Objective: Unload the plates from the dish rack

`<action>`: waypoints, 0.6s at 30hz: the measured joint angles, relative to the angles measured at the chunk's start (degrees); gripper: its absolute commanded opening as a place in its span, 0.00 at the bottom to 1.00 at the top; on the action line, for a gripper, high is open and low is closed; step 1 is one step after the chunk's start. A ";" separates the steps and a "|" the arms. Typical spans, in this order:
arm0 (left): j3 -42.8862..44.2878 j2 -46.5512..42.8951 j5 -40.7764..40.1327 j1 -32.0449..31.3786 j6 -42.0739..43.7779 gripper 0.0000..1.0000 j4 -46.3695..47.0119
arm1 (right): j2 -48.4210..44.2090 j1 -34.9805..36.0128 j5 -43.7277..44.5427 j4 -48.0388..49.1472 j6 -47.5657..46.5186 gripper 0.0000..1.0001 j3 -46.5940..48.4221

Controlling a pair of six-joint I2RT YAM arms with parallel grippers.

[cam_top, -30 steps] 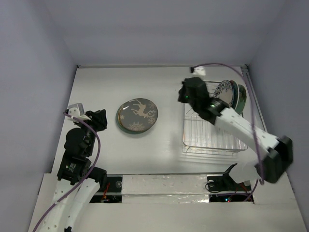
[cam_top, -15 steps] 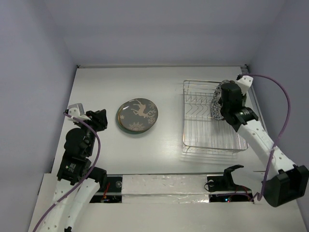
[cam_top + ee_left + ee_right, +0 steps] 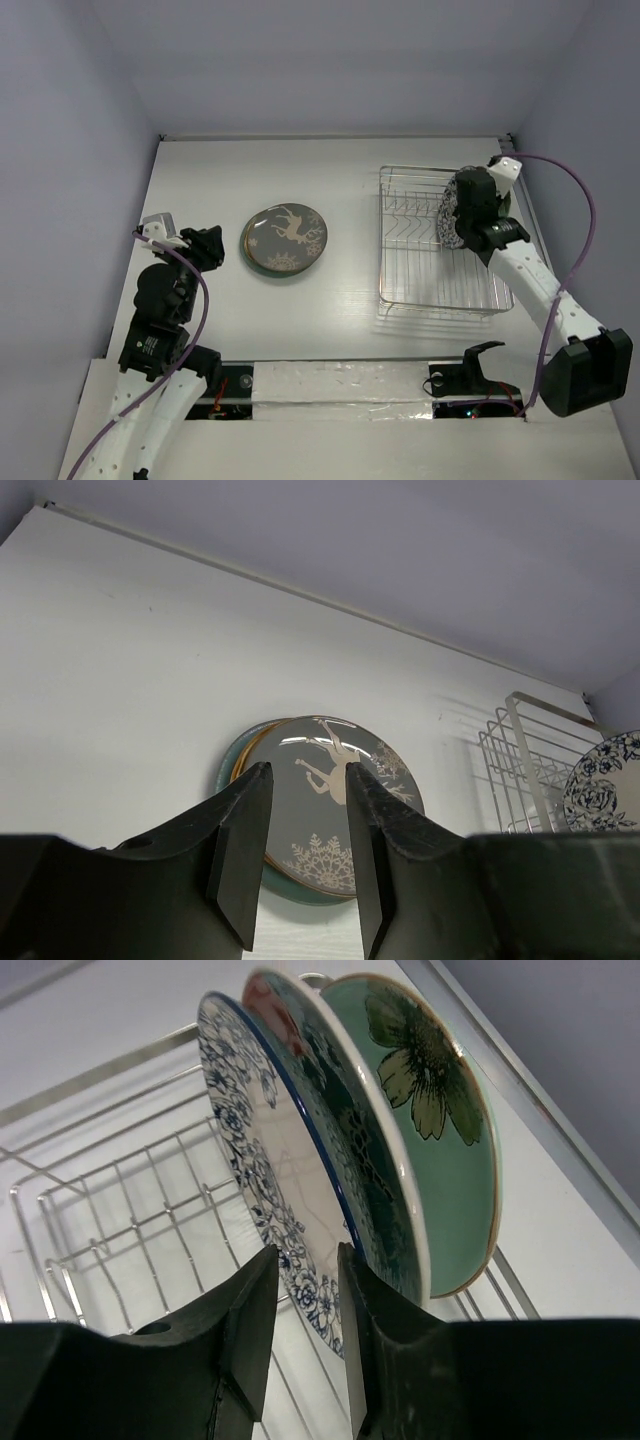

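Note:
The silver wire dish rack (image 3: 430, 275) stands at the right and holds three upright plates at its far right end. In the right wrist view they are a white-and-blue floral plate (image 3: 255, 1140), a dark teal patterned plate (image 3: 350, 1150) and a green plate with a flower (image 3: 440, 1160). My right gripper (image 3: 458, 212) is open, and its fingers (image 3: 305, 1260) straddle the lower rim of the white-and-blue plate. A grey deer-patterned plate (image 3: 285, 238) lies on a teal plate (image 3: 300, 894) on the table. My left gripper (image 3: 210, 245) is open and empty, just left of that stack (image 3: 306, 770).
The left part of the rack (image 3: 110, 1210) holds only bare tines. A raised rail (image 3: 515, 180) runs along the table's right edge, close behind the rack. The back wall stands beyond the table's far edge (image 3: 300, 590).
My right arm swung from the rack's far left corner to the plates at its right end, then settled a little lower onto the white-and-blue plate's rim. The left arm has not moved.

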 measured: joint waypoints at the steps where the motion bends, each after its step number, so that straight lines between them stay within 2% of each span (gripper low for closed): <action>1: 0.00 0.00 0.00 0.00 0.00 0.33 0.02 | -1.25 -0.04 -0.46 0.02 0.00 0.35 -0.11; 8: 0.00 0.00 0.02 0.00 0.00 0.33 0.02 | -10.71 -0.74 -0.15 0.04 -0.09 0.35 -0.15; 18: 0.00 0.00 0.00 -0.02 0.00 0.33 0.00 | -4.57 -1.44 -0.04 0.26 -0.13 0.35 -1.36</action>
